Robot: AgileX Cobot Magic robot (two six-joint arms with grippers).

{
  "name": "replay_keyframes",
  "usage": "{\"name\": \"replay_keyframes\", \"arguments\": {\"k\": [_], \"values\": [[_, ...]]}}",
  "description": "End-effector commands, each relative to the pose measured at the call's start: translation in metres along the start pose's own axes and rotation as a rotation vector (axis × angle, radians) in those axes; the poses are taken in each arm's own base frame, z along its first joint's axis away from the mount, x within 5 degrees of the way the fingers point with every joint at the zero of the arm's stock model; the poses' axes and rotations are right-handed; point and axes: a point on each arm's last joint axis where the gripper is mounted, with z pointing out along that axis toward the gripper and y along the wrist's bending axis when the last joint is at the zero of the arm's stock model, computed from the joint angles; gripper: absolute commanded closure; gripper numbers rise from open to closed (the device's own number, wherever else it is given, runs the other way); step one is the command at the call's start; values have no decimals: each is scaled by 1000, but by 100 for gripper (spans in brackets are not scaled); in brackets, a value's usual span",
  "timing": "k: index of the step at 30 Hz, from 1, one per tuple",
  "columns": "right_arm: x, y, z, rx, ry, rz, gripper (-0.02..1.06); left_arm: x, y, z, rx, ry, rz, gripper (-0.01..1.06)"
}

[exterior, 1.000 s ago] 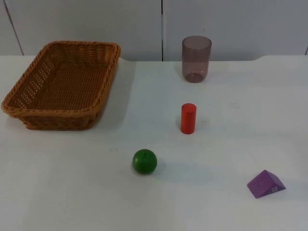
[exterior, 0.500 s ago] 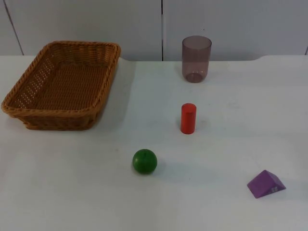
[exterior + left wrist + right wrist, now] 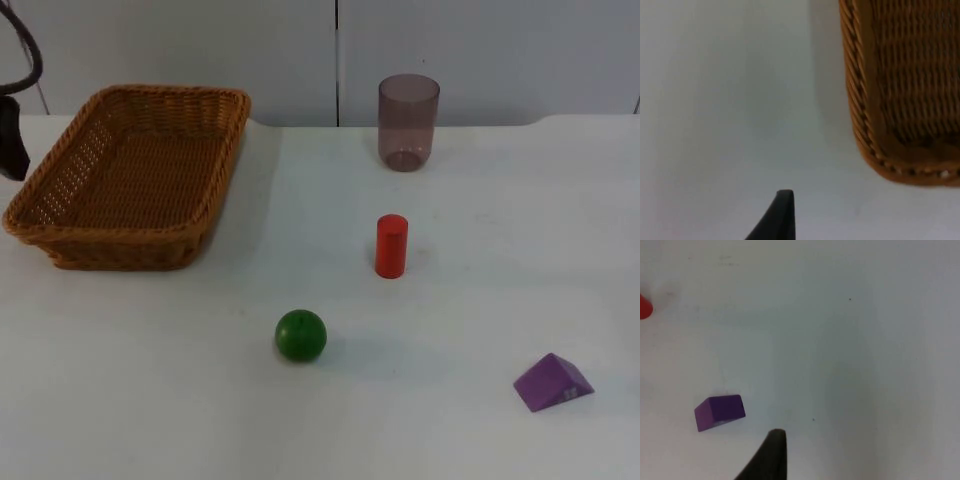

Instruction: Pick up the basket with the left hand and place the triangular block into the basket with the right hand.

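My left gripper (image 3: 12,140) has just come into the top view at nine o'clock beside the wicker basket (image 3: 135,175), jaw spread unclear, starting the pickup, while the purple triangular block (image 3: 553,382) lies untouched at four o'clock on the table (image 3: 480,300), right gripper (image 3: 771,455) near it.

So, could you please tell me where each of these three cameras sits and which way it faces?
Top view: fixed above, looking down and forward over the white table to the grey wall; the left arm enters beside the basket.
Left wrist view: on the left arm, looking down past a black fingertip at the basket rim.
Right wrist view: on the right arm, off to the side of the purple triangular block; a fingertip shows.
Shared: top and right wrist views both show the block and the red cylinder.
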Motion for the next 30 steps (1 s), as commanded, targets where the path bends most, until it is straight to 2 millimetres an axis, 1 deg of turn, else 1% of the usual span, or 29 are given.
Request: {"name": "replay_keyframes", "arguments": {"k": [1, 4, 5, 8, 9, 10, 12, 13, 14, 17, 19, 20, 21, 24, 28, 30], "values": [[-1, -1, 0, 5, -19, -3, -1, -11, 3, 13, 12, -21, 0, 0], [1, -1, 3, 5, -17, -3, -1, -26, 5, 44, 42, -13, 29, 0], [1, -1, 3, 5, -17, -3, -1, -26, 5, 44, 42, -13, 29, 0], [1, -1, 3, 5, -13, -3, -1, -36, 11, 73, 46, -2, 37, 0], [1, -1, 3, 5, -13, -3, -1, -39, 14, 80, 44, 0, 37, 0], [1, -1, 3, 5, -13, -3, -1, -39, 14, 80, 44, 0, 37, 0], [1, -1, 3, 5, -15, -3, -1, -46, 20, 98, 55, 9, 32, 0], [1, -1, 3, 5, -15, -3, -1, -50, 19, 104, 77, 9, 50, 0], [1, -1, 3, 5, -15, -3, -1, -50, 19, 104, 77, 9, 50, 0], [1, -2, 3, 8, -17, -6, -1, -59, 17, 124, 138, -2, 49, 0], [1, -1, 3, 8, -18, -6, -1, -64, 18, 135, 149, -5, 47, 0], [1, -1, 3, 8, -18, -6, -1, -64, 18, 135, 149, -5, 47, 0], [1, -1, 3, 8, -18, -6, -1, -63, 18, 143, 159, 2, 35, 0], [0, -1, 3, 8, -21, -6, -1, -62, 19, 156, 163, 12, 39, 0], [0, -1, 3, 8, -21, -6, -1, -60, 19, 164, 158, 13, 34, 0], [0, -1, 3, 8, -23, -6, -1, -58, 19, 167, 162, 17, 46, 3]]}}
